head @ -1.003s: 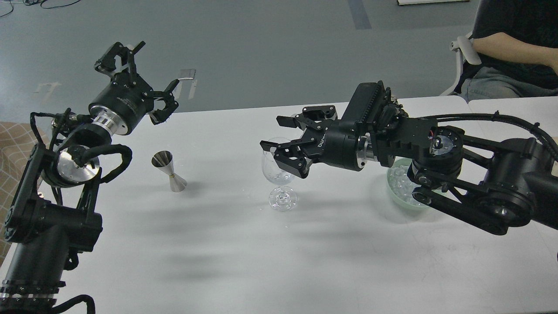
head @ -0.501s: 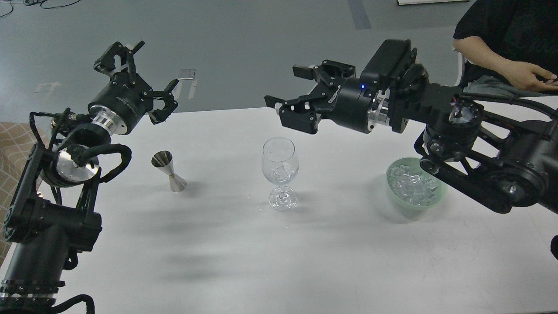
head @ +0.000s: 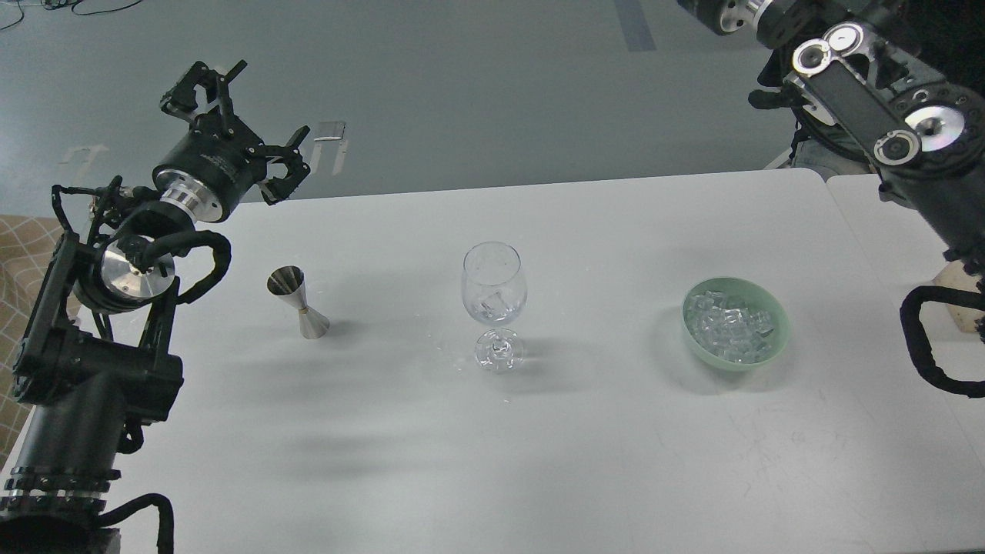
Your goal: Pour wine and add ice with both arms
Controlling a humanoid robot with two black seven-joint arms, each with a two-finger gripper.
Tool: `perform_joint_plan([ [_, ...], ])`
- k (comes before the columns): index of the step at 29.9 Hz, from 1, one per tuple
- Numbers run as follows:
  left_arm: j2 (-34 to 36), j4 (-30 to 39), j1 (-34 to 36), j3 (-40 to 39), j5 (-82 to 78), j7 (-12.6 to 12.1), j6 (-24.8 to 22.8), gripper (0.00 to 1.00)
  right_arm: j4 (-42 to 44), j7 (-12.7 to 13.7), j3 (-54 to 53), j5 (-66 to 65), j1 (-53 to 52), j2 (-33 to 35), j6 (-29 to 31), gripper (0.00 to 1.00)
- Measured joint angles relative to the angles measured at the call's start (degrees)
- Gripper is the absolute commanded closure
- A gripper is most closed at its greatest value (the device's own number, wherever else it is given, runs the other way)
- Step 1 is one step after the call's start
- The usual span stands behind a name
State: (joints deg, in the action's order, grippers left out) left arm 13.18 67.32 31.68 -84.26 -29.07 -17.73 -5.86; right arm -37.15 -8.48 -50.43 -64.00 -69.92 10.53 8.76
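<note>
Left tool (head: 235,115) spread apart, empty, above desk (head: 585,462) far-left corner; right tool out of view; ice (head: 492,302) in wine glass (head: 494,288)

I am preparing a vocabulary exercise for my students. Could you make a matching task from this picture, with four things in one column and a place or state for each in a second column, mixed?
Things:
1. jigger
2. wine glass
3. green bowl
4. left gripper

Descriptions:
A. full of ice chunks, on the right side of the table
B. open, raised above the far left corner of the table
C. metal, standing left of the glass
D. clear, upright in the middle

Pairs: 1-C, 2-D, 3-A, 4-B
</note>
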Motion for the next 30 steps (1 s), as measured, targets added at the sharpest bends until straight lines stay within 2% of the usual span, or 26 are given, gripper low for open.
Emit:
perform_joint_plan([
  [6,-1.0,-5.3,3.9,0.2,-0.3,0.5,0.0,0.04,13.9,-0.8,-0.1,9.3,-4.6,-6.6,-0.1,0.01],
  [8,-1.0,-8.0,5.3,0.7,-0.7,2.9,-0.6,0.04,15.5,-1.8,-0.5,12.6,-4.7,-7.5,-0.2,0.01],
  [11,-0.9,-10.8,6.6,3.3,-1.4,8.1,-2.6,0.04,16.5,-2.6,-1.0,19.3,-3.9,-8.1,-0.3,0.0],
  [18,-2.7,-18.5,7.5,6.5,-3.0,17.1,-12.0,0.03,18.4,-3.0,-1.5,41.0,0.7,-9.9,0.4,0.0],
  [21,-2.8,-22.7,8.9,8.6,-2.8,24.9,-18.1,0.03,18.0,-4.4,-2.7,44.2,2.8,-10.2,4.3,0.01],
  [23,-2.6,-24.7,9.8,10.5,-2.8,28.5,-20.8,0.03,17.9,-5.9,-4.6,44.8,4.4,-10.4,8.2,0.0],
  [26,-2.3,-26.8,11.2,12.4,-2.5,30.2,-22.0,0.02,17.7,-7.3,-7.9,45.1,6.0,-10.5,11.4,0.0],
  [30,-2.1,-27.7,11.7,12.8,-2.3,30.1,-22.1,0.02,17.1,-7.6,-9.5,45.1,7.5,-10.5,12.6,0.0],
])
